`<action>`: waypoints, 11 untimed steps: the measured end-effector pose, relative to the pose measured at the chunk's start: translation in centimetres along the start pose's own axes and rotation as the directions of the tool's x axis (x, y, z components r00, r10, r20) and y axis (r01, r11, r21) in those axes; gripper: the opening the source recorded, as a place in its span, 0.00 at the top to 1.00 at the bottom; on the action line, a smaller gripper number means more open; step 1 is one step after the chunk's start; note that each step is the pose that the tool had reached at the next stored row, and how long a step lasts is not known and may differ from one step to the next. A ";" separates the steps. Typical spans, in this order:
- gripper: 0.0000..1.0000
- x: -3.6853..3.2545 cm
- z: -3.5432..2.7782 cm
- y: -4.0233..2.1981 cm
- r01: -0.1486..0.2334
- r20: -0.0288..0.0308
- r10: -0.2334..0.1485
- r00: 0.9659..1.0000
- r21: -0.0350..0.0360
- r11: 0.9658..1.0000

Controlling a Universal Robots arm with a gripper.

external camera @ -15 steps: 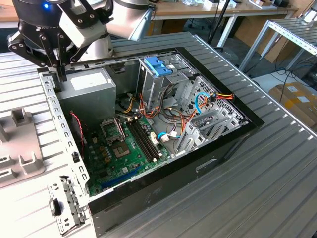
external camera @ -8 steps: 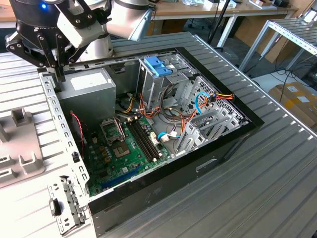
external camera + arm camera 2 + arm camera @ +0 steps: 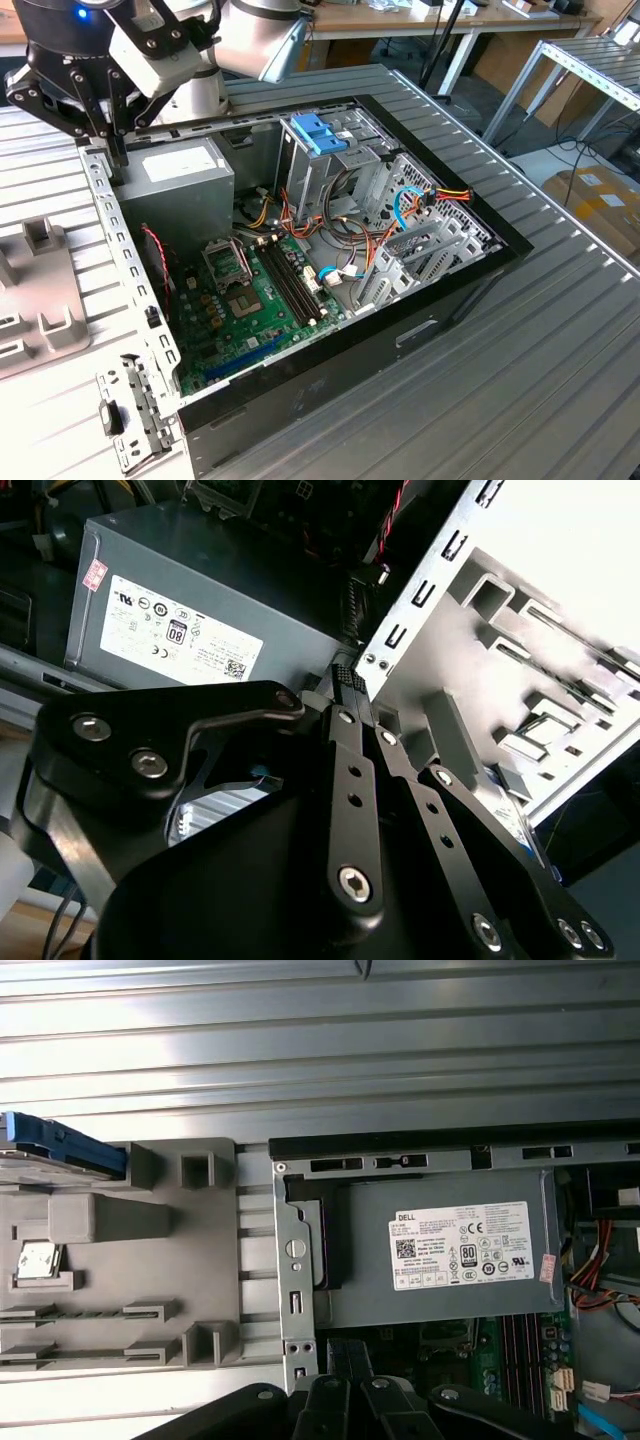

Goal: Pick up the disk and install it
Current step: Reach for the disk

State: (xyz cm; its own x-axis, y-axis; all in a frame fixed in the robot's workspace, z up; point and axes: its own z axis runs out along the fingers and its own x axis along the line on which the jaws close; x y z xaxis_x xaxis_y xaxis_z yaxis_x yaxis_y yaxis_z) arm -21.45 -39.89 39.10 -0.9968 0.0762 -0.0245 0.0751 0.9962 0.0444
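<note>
Gripper (image 3: 345,678) closed on nothing — the disk (image 3: 62,1147) lies well apart, on the grey fixture (image 3: 130,1260).

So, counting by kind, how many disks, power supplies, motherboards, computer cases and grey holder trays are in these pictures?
disk: 1
power supply: 1
motherboard: 1
computer case: 1
grey holder tray: 1
Total: 5
</note>
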 end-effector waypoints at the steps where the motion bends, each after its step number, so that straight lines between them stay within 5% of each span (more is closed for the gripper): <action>1: 0.89 0.10 0.00 -0.01 0.000 0.000 0.000 1.000 0.000 1.000; 11: 0.89 0.59 0.03 -0.05 0.000 0.000 0.000 1.000 0.000 1.000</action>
State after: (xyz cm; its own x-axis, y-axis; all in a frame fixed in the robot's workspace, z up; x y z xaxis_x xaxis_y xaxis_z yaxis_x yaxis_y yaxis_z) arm -22.04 -39.89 39.06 -0.9968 0.0763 -0.0245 0.0752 0.9962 0.0444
